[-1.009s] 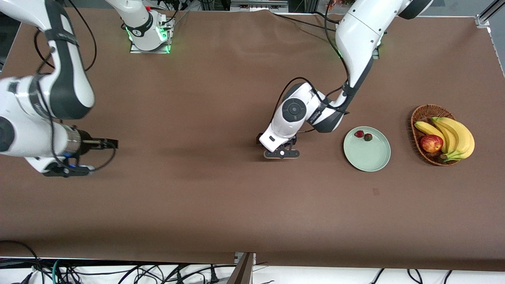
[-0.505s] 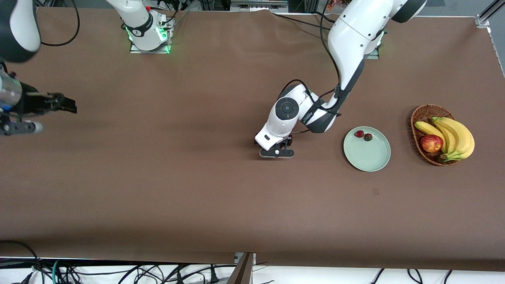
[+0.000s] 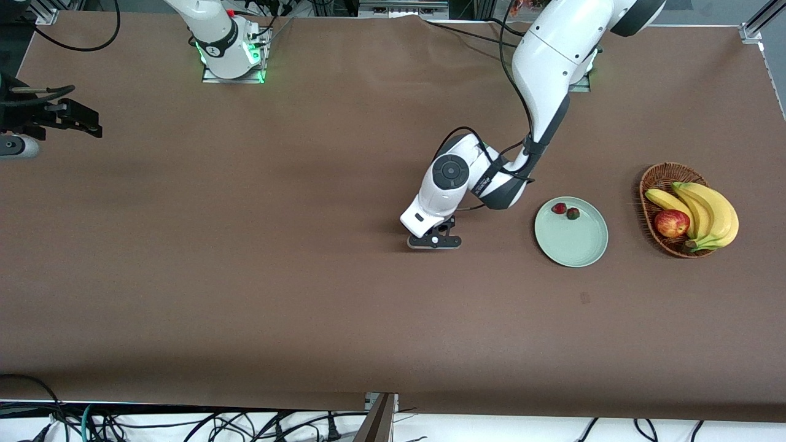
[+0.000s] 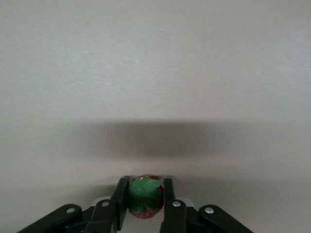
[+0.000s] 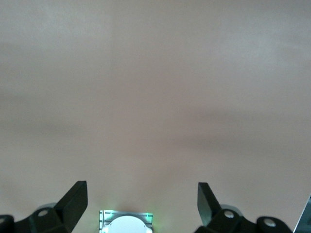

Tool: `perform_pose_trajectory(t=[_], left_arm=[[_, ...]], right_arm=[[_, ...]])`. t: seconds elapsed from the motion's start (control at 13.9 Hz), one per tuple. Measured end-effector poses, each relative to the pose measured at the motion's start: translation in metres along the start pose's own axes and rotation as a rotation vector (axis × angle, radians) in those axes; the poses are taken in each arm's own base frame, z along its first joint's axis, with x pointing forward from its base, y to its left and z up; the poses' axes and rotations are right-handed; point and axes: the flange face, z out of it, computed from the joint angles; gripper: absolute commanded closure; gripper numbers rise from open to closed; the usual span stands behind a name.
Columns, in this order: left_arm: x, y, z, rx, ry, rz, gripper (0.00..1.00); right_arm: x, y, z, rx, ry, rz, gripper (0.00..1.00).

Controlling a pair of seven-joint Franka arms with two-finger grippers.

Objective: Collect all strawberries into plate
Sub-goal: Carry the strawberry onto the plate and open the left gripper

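My left gripper (image 3: 434, 240) is low over the middle of the brown table, beside the plate toward the right arm's end. In the left wrist view it (image 4: 145, 185) is shut on a strawberry (image 4: 144, 199), red with its green cap facing the camera. The arm hides this berry in the front view. The pale mint-green plate (image 3: 574, 244) holds two strawberries (image 3: 559, 209) (image 3: 573, 213) near its rim farthest from the front camera. My right gripper (image 3: 83, 121) is open and empty, raised at the right arm's end of the table; it also shows in the right wrist view (image 5: 141, 194).
A brown wicker basket (image 3: 657, 173) with bananas (image 3: 706, 209) and a red-yellow apple (image 3: 671, 223) stands beside the plate toward the left arm's end. The right arm's base (image 5: 126, 224) shows under the right gripper in its wrist view.
The right arm has swung up and back toward its base, out to the table's end. The left gripper has stayed almost in place, shifting only slightly.
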Motion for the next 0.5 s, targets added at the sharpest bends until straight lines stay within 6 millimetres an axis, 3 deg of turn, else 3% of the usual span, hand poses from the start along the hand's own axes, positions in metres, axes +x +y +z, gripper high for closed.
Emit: perform_pose_trajectory(t=[0.22, 0.5], left_arm=[[0.01, -0.025, -0.019, 0.092, -0.086, 0.012, 0.83], [0.036, -0.093, -0.07, 0.167, -0.22, 0.21, 0.78]], right_arm=[[-0.001, 0.0, -0.007, 0.002, 0.015, -0.002, 0.0], [-0.002, -0.005, -0.006, 0.038, 0.004, 0.001, 0.0]])
